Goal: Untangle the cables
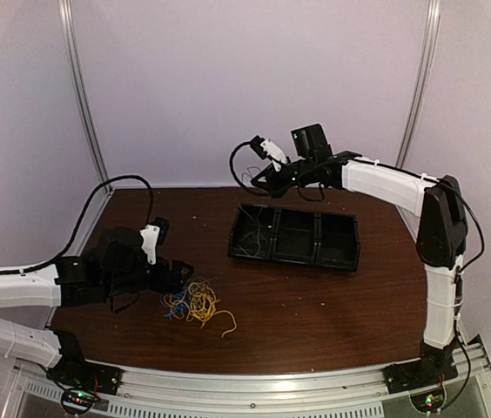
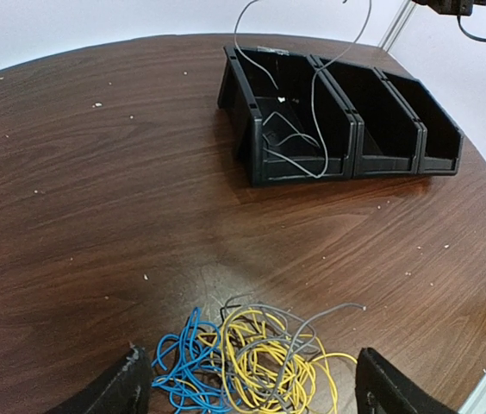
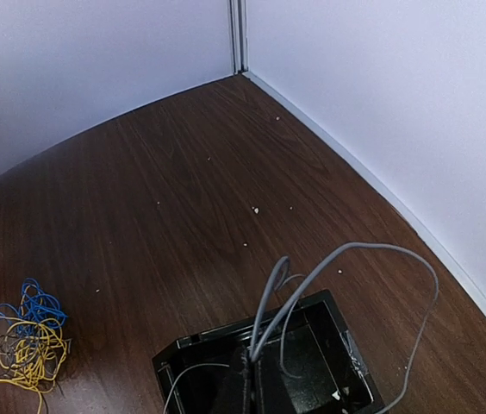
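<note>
Brown table (image 1: 315, 296): left claw (image 2: 252, 355) wide open at tangled cables (image 2: 264, 373); right claw (image 3: 249, 379) clamped on grey cable (image 3: 372, 247).

You have no text, label, brand, number or sign to read in any of the three views. The small white patch (image 2: 282, 101) inside the black plastic three-compartment bin (image 2: 264, 168) is too small for you to make out.

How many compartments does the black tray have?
3, in a row in the tray: left compartment, with grey cable hanging into it; middle compartment; right compartment. None seems hidden.
</note>
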Controlling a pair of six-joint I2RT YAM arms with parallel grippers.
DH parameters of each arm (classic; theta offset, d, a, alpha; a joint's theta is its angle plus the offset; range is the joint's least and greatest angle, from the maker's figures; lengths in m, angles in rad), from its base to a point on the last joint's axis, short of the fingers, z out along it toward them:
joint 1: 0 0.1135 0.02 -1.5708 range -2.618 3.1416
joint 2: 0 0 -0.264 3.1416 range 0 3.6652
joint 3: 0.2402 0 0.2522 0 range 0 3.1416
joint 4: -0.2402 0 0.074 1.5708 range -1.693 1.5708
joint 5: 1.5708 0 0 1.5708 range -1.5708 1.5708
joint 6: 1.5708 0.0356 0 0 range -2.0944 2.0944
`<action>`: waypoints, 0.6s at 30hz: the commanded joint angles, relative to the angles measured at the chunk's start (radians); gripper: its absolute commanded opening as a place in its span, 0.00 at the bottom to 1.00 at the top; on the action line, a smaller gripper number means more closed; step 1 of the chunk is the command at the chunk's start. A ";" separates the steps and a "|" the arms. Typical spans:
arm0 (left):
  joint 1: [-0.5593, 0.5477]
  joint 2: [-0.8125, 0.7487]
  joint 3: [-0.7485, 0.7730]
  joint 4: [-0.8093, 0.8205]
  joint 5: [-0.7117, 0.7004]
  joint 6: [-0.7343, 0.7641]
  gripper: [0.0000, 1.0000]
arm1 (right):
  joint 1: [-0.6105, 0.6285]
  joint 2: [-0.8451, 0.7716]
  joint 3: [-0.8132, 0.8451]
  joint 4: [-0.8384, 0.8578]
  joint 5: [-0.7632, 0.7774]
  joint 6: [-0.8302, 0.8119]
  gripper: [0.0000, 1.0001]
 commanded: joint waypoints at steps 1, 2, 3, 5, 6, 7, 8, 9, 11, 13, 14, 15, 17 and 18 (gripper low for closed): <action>0.005 -0.009 -0.017 0.057 0.005 -0.008 0.83 | -0.007 -0.073 -0.046 0.014 -0.039 0.021 0.00; 0.005 -0.009 -0.018 0.060 0.005 -0.008 0.83 | -0.006 -0.084 -0.057 0.016 -0.037 0.020 0.00; 0.005 -0.008 -0.018 0.063 0.005 -0.008 0.83 | -0.006 -0.091 -0.069 0.016 -0.036 0.016 0.00; 0.005 -0.003 -0.018 0.071 0.008 -0.008 0.83 | -0.007 -0.098 -0.095 0.015 -0.029 0.005 0.00; 0.005 0.000 -0.018 0.075 0.010 -0.008 0.83 | -0.007 -0.099 -0.108 0.015 -0.025 0.001 0.00; 0.005 0.002 -0.017 0.078 0.014 -0.009 0.83 | -0.008 -0.099 -0.119 0.018 -0.024 -0.001 0.00; 0.005 0.005 -0.017 0.081 0.017 -0.009 0.83 | -0.009 -0.096 -0.128 0.020 -0.027 0.000 0.00; 0.005 0.007 -0.016 0.082 0.020 -0.011 0.83 | -0.011 -0.091 -0.134 0.022 -0.032 0.003 0.00; 0.005 0.007 -0.017 0.080 0.022 -0.012 0.83 | -0.009 -0.077 -0.139 0.026 -0.045 0.013 0.00; 0.005 0.002 -0.022 0.080 0.024 -0.015 0.83 | -0.010 -0.053 -0.130 0.024 -0.063 0.028 0.00; 0.005 -0.003 -0.025 0.079 0.023 -0.018 0.83 | -0.010 -0.039 -0.125 0.022 -0.073 0.035 0.00; 0.005 -0.009 -0.028 0.078 0.023 -0.019 0.83 | -0.010 -0.018 -0.118 0.018 -0.082 0.042 0.00; 0.005 -0.018 -0.035 0.075 0.019 -0.023 0.83 | -0.011 0.019 -0.097 0.009 -0.105 0.056 0.00; 0.005 -0.022 -0.036 0.073 0.018 -0.024 0.83 | -0.010 0.036 -0.087 0.002 -0.118 0.062 0.00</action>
